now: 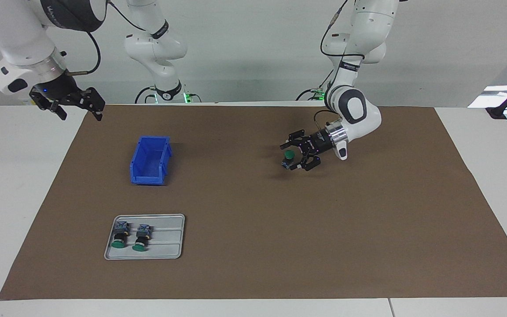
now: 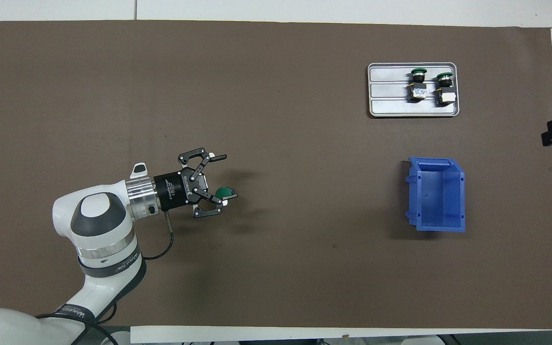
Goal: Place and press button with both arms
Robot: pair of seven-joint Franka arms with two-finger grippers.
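The left gripper (image 1: pixel 289 155), jaws spread, brackets a green-capped button (image 1: pixel 287 159) over the brown mat (image 1: pixel 280 246), as the right gripper (image 1: pixel 79 108) waits open above the table's edge, the blue bin (image 1: pixel 150 160) at its five o'clock.

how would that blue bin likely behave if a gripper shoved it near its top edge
The blue bin looks like thin moulded plastic and stands empty, so it is probably light and would likely slide on the brown mat. Its tall open walls suggest a high push might tip it rather than move it.
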